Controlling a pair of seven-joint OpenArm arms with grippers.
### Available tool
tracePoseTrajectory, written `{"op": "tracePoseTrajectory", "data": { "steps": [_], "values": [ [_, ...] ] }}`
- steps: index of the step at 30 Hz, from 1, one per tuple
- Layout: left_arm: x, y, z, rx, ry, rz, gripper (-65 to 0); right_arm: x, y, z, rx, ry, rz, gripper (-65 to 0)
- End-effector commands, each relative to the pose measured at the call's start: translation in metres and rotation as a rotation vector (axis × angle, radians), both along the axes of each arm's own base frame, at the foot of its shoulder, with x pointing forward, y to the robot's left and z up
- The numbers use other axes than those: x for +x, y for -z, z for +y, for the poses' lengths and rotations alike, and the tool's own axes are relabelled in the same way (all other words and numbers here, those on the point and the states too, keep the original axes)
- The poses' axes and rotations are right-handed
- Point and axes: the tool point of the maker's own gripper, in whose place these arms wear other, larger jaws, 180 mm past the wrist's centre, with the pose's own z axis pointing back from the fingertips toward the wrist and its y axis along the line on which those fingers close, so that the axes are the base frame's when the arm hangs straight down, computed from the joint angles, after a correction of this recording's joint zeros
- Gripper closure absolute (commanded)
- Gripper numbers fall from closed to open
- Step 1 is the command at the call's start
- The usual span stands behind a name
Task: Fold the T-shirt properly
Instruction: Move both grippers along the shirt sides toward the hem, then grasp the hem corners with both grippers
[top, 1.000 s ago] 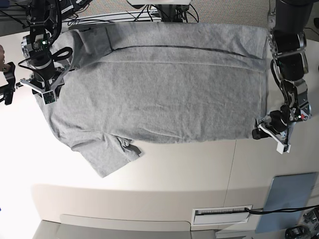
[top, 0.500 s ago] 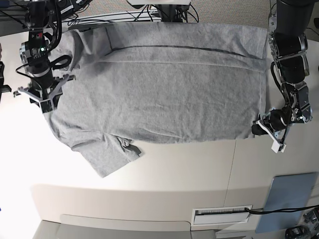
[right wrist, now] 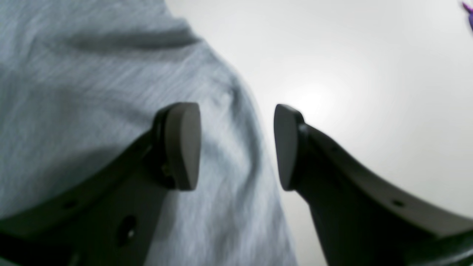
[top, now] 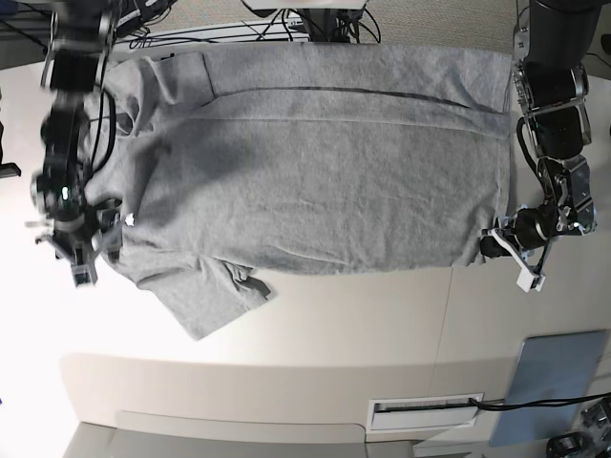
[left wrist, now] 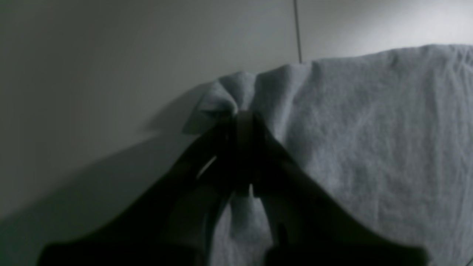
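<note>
The large heather-grey cotton T-shirt lies spread on the pale table. At its hem corner the left gripper is clamped on a bunched fold of fabric. At the shirt's opposite edge the right gripper hangs with its 2 jaws apart — one over cloth, one over table.

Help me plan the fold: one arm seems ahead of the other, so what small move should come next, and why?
Probably close the right gripper on the T-shirt edge. Its jaws stand open astride that edge, gripping nothing, while the left gripper is already shut on a bunched corner. Both corners likely need holding before any lift.
</note>
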Motion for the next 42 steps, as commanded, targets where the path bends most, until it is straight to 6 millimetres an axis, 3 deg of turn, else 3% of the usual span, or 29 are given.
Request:
{"op": "tracePoseTrajectory", "data": {
  "steps": [1, 6, 11, 20, 23, 28, 42],
  "values": [
    [-0.001, -0.002, 0.008, 0.037, 0.011, 0.021, 0.0, 0.020, -0.018, -0.007, 0.001, 0.004, -0.037, -31.2],
    [-0.001, -0.002, 0.008, 0.037, 0.011, 0.020, 0.0, 0.059, -0.003, -0.012, 0.080, 0.013, 0.078, -31.2],
    [-0.001, -0.002, 0.009, 0.041, 0.009, 0.023, 0.0, 0.078, 0.016, -0.013, 0.106, 0.023, 0.198, -31.2],
    [-0.001, -0.002, 0.009, 0.041, 0.009, 0.023, 0.0, 0.058, 0.050, -0.015, 0.089, 0.017, 0.386, -30.5],
    [-0.001, -0.002, 0.009, 0.040, 0.009, 0.023, 0.0, 0.053, 0.056, -0.014, 0.090, 0.014, 0.401, -20.7],
    [-0.001, -0.002, 0.009, 0.040, 0.008, 0.020, 0.0, 0.054, 0.056, -0.014, 0.091, 0.013, 0.392, 0.0],
    [0.027, -0.042, 0.017, 0.038, -0.070, -0.105, 0.0, 0.082, 0.026, -0.008, 0.064, -0.031, 0.276, 0.0]
  ]
}}
